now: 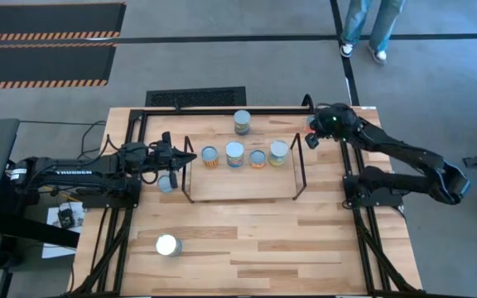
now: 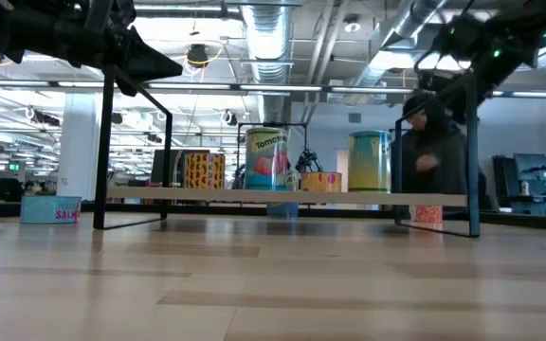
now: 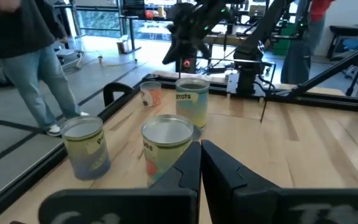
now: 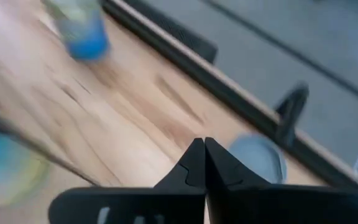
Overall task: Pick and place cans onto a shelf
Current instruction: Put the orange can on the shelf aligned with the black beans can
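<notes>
Light-wood shelf (image 1: 238,186) with thin black wire uprights lies with its long axis across the wooden counter (image 1: 247,240), reaching from one arm's side toward the other's. Four small upright cylindrical cans (image 1: 234,155) stand in a row along its far edge, round tops up; the near half of the board is bare. A fifth can (image 1: 242,122) stands behind the shelf near the counter's far edge, a sixth (image 1: 166,183) sits just off the shelf's left end, and a white-topped one (image 1: 168,245) stands alone on the open near-left planks. The left tool (image 1: 187,156) hovers at the shelf's left uprights, fingers pressed together, holding nothing. The right tool (image 1: 310,130) hangs beyond the shelf's right end, fingers pressed together too.
</notes>
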Robot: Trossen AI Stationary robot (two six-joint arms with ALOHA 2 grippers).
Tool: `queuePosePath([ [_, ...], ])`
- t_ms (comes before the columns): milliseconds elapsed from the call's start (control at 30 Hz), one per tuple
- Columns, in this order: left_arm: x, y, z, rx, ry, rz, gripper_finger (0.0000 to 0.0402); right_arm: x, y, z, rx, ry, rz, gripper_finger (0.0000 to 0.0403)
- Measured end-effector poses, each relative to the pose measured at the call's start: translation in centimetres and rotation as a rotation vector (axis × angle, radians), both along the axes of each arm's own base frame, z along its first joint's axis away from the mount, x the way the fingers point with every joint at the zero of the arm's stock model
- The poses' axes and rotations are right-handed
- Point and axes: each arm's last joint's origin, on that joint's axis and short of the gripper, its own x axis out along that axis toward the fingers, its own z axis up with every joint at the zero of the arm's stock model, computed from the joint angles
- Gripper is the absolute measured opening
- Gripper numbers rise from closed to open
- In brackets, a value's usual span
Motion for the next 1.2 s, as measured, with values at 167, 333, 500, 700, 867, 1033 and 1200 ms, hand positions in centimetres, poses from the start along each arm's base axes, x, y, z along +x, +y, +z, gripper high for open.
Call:
queuePosePath([
  [167,0.0,0.0,0.0,0.021,0.005,-0.002,0.0000,-0.2,-1.6,-2.2,0.114,0.092,-0.076,0.0045],
  [333,0.0,0.0,0.0,0.024,0.007,-0.002,0.0000,0.1,-2.5,-3.8,0.171,0.162,-0.080,0.0107],
  [500,0.0,0.0,0.0,0.025,0.009,-0.001,0.0000,0.2,-3.1,-4.9,0.202,0.212,-0.074,0.0158],
  [700,0.0,0.0,0.0,0.025,0.010,-0.001,0.0000,0.1,-3.9,-5.8,0.213,0.248,-0.077,0.0167],
  [867,0.0,0.0,0.0,0.025,0.010,-0.001,0.0000,0.3,-4.8,-6.3,0.194,0.250,-0.069,0.0147],
  [1033,0.0,0.0,0.0,0.024,0.010,-0.001,0.0000,0.7,-5.1,-5.9,0.199,0.248,-0.072,0.0131],
  [1200,0.0,0.0,0.0,0.023,0.010,-0.001,0.0000,1.1,-5.6,-4.1,0.178,0.227,-0.080,0.0135],
])
